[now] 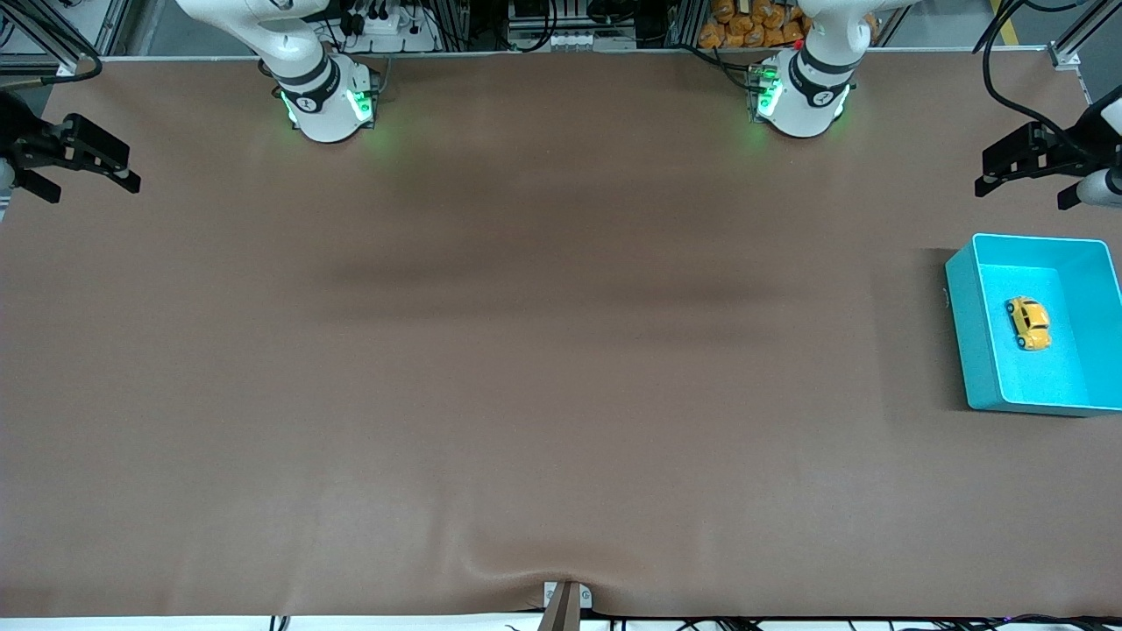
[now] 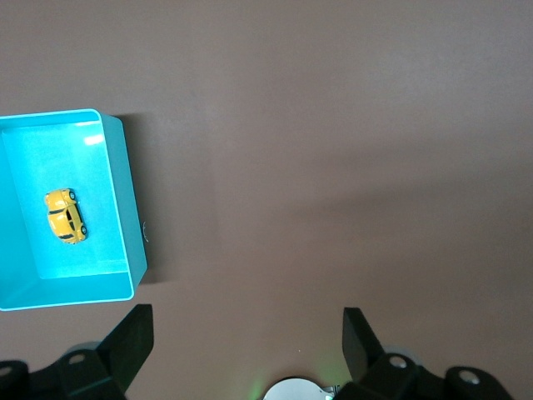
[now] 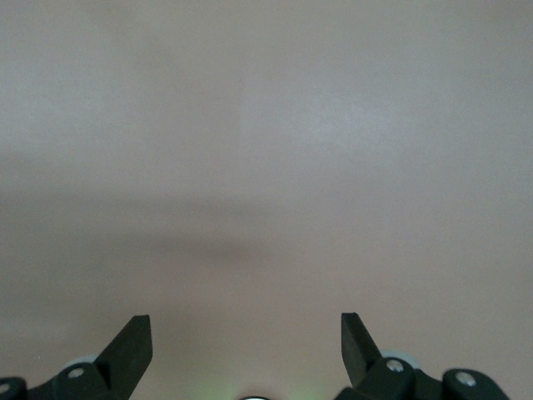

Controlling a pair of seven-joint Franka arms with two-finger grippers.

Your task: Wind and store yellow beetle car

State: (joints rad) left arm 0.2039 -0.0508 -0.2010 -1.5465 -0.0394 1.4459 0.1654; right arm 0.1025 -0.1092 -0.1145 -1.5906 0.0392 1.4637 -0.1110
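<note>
Fingers on both grippers read as spread wide and pinching nothing from my station. On the left gripper (image 1: 1024, 180) I see two black fingers (image 2: 129, 337) apart in its wrist view, with bare brown surface between them; it hangs over the desk's edge at the left arm's end, a little closer to the robot bases than the bin. On the right gripper (image 1: 92, 171) the black fingers (image 3: 133, 342) are just as far apart, over plain mat at the right arm's end of the desk, by that edge.

I find the tiny yellow-orange beetle-shaped toy car (image 1: 1028, 322) lying inside the open teal rectangular plastic bin (image 1: 964, 333), on its floor and on its wheels, roughly in the middle, clear of all four walls. That bin sits on the brown mat-covered desk (image 1: 526, 350) against the edge at the left arm's end, about halfway between the base-side edge and the camera-side edge. Neither gripper touches the bin or the car.
</note>
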